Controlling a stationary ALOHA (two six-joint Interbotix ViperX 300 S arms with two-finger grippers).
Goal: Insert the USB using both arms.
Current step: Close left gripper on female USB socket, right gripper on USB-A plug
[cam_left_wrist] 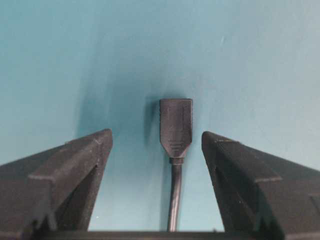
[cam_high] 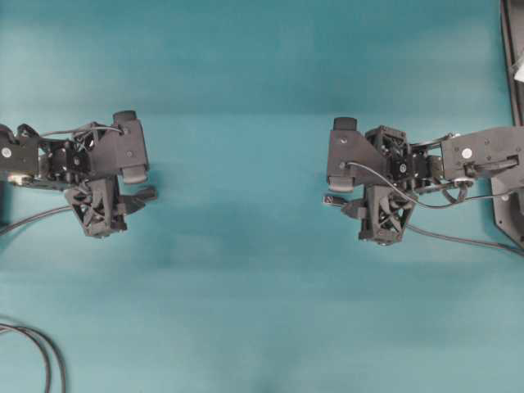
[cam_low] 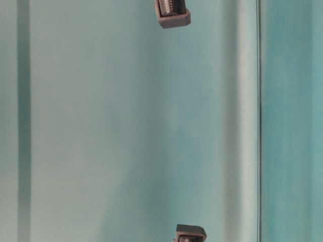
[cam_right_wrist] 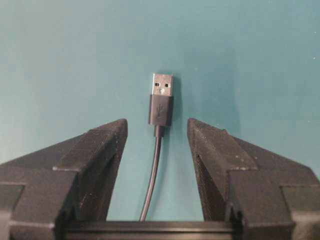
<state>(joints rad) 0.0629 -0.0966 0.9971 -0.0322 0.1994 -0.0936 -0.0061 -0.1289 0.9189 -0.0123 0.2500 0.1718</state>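
Currently the USB (cam_right_wrist: 161, 102) lies flat on the teal table (cam_high: 246, 311), directly between the two fingers of the right gripper (cam_right_wrist: 157, 131) in the right wrist view, silver tip pointing away from the wrist and its thin grey cable (cam_right_wrist: 152, 180) trailing back under the gripper. Right jaws stand partly apart, a clear gap on each side of the plug body, nothing held. Left gripper (cam_left_wrist: 157, 142) is spread wide and also empty; the dark grey socket end (cam_left_wrist: 176, 127) of the other cable lies between its fingers, mouth pointing away from the wrist. In the overhead view the two arms face each other across the table, well apart. Handling judgement: plug is very light and rigid, but the smooth plastic shell is small and likely to slip or twist between the fingers if pinched off-centre. Best hold looks to be across the short grey body just behind the metal tip, leaving the tip fully exposed for mating. Cable is limp and would not steer the plug; gripping it alone would let the plug droop. Same logic for the socket: take the moulded body, not the cord. The metal shell tolerates contact, though a misaligned push could knock either piece askew in the fingers.
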